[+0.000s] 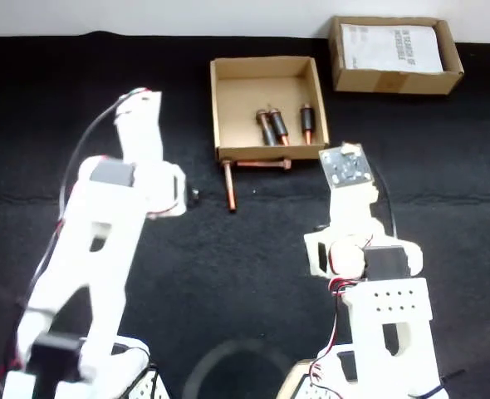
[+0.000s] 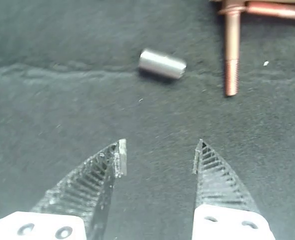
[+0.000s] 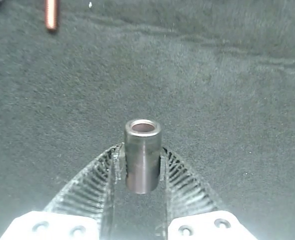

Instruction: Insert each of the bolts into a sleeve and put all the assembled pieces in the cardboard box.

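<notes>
High camera: fixed, off my arms (image 1: 104, 241), looks steeply down over black tabletop (image 1: 253, 249) from my near side; cardboard box (image 1: 262, 83) sits at far side. Left wrist camera: low and close, looks out past my left fingers (image 2: 105, 172) to loose sleeve (image 2: 162, 64) and copper bolt (image 2: 231, 55). Right wrist camera: closer still, sights along my right fingers (image 3: 95, 187) clamping gripped sleeve (image 3: 143, 155). All three share that bolt on tabletop before box.

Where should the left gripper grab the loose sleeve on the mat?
Probably across the curved middle of the sleeve, coming down from above: it lies on its side, and that leaves both ends free. The open left gripper would need turning.
</notes>
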Available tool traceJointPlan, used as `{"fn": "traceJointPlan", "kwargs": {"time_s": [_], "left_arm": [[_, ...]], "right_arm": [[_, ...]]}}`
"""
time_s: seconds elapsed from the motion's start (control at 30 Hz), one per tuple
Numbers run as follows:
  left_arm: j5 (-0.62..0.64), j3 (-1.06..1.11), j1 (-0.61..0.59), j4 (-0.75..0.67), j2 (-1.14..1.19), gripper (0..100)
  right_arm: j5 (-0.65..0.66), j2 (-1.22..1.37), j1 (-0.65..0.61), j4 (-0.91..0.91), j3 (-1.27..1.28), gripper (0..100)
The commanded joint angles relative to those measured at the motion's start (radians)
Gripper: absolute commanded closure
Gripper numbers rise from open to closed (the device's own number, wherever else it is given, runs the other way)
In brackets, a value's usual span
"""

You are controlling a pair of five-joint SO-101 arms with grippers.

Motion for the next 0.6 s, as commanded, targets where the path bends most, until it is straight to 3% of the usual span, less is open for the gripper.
{"fn": "traceJointPlan", "kwargs": {"time_s": [0.0, 0.57], "left_arm": [[0.002, -0.153, 0.053, 0.006, 0.117, 77], [0.003, -0.699, 0.136, 0.006, 0.67, 78]], "right_arm": [[0.005, -0.031, 0.012, -0.054, 0.038, 99.1], [0.003, -0.036, 0.012, -0.228, 0.237, 99.1]]}}
